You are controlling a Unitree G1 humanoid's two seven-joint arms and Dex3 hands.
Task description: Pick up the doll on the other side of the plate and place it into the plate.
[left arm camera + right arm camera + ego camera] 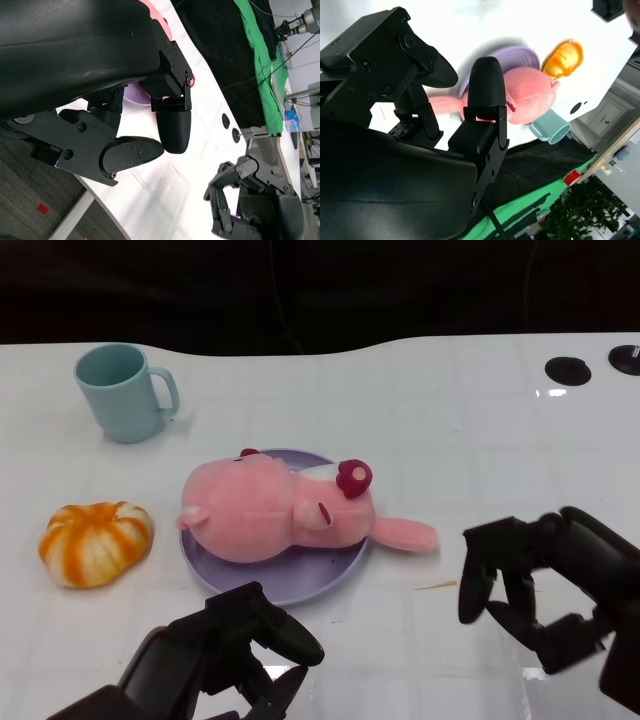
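Doll (275, 518), pink and plush, lies on its side across the purple plate (300, 590), near the middle of the table (450, 420). One limb sticks out over the plate's rim toward our right hand and rests on the table. We judge the placing nearly done. Our right hand (545, 585) hovers just beside that limb, fingers apart and curved, holding nothing. Our left hand (225, 655) sits near the table's front edge, just short of the plate, fingers loosely apart, also empty. To finish well, we should draw the right hand back without catching the limb. An orange pumpkin (95, 542) lies toward the left edge, a teal mug (125, 392) toward the back left.
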